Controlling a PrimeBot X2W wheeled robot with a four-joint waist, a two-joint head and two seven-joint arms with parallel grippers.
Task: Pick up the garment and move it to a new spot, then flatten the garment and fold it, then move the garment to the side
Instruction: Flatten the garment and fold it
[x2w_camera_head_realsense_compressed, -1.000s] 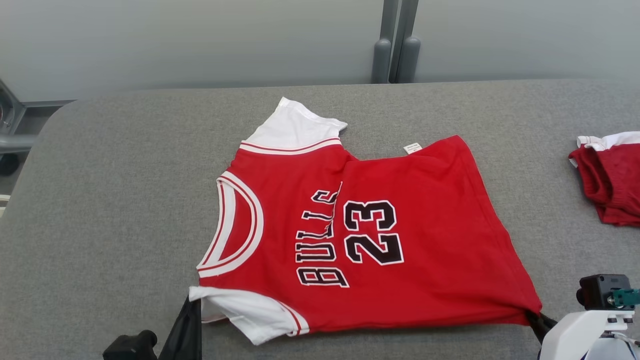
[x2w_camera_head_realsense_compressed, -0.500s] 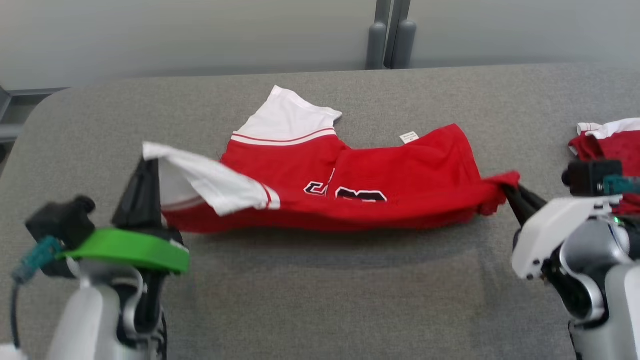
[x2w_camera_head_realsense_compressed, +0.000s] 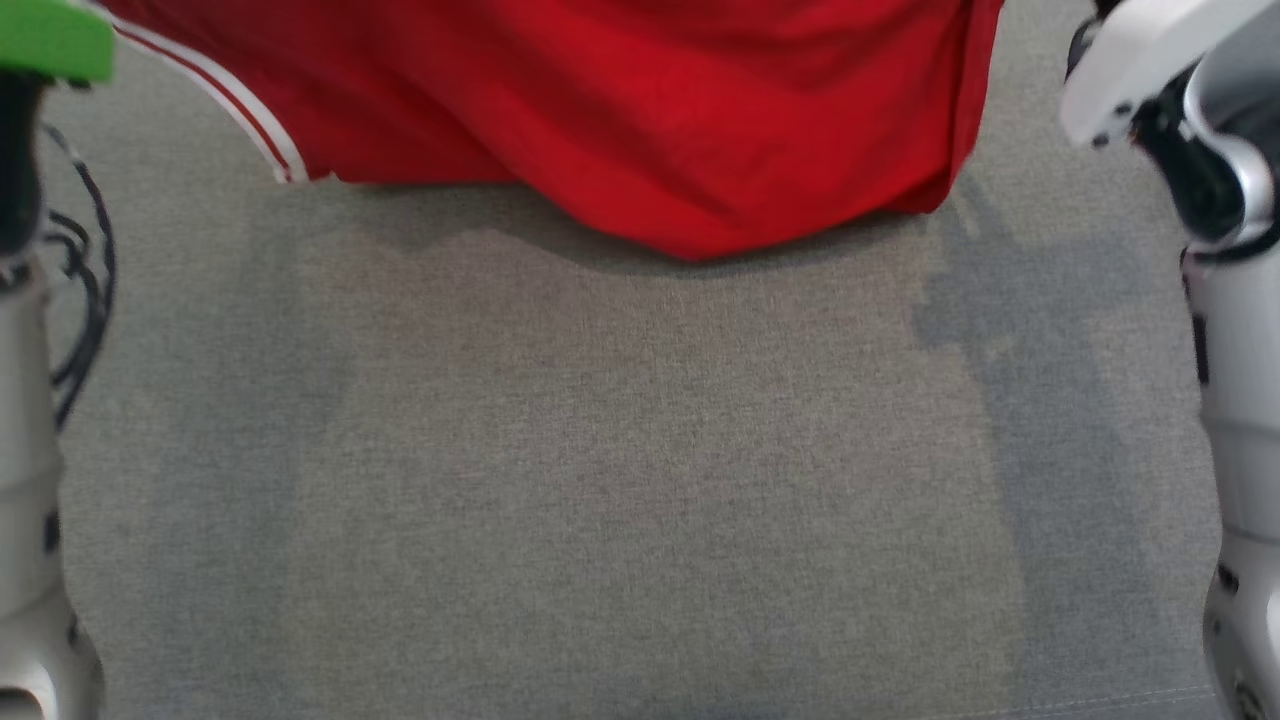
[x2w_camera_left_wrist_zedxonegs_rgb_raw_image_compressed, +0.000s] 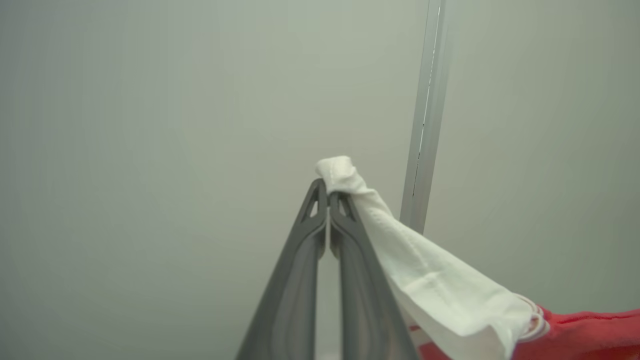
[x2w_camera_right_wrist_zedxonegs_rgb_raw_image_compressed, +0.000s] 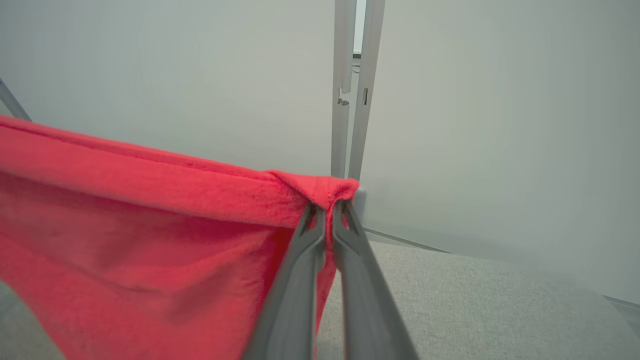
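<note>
The garment (x2w_camera_head_realsense_compressed: 640, 110), a red jersey with white trim, hangs lifted between both arms above the grey table (x2w_camera_head_realsense_compressed: 620, 480); its lower edge sags along the top of the head view. My left gripper (x2w_camera_left_wrist_zedxonegs_rgb_raw_image_compressed: 328, 192) is shut on the white sleeve (x2w_camera_left_wrist_zedxonegs_rgb_raw_image_compressed: 425, 280), which drapes down to the right in the left wrist view. My right gripper (x2w_camera_right_wrist_zedxonegs_rgb_raw_image_compressed: 327, 210) is shut on a bunched red corner of the garment (x2w_camera_right_wrist_zedxonegs_rgb_raw_image_compressed: 150, 235), the cloth stretching away to the left. In the head view the pale forearms rise at both edges.
Grey fabric table surface (x2w_camera_right_wrist_zedxonegs_rgb_raw_image_compressed: 475, 300) lies beneath the hanging cloth, with its shadow on it. Behind stands a pale wall with a vertical metal post (x2w_camera_right_wrist_zedxonegs_rgb_raw_image_compressed: 352, 90), also seen as post (x2w_camera_left_wrist_zedxonegs_rgb_raw_image_compressed: 425, 125). Dark cables (x2w_camera_head_realsense_compressed: 80, 290) run along the left arm.
Both grippers have raised the garment from lying flat on the table to hanging in the air. The head camera has tilted down, so the picture has shifted.
</note>
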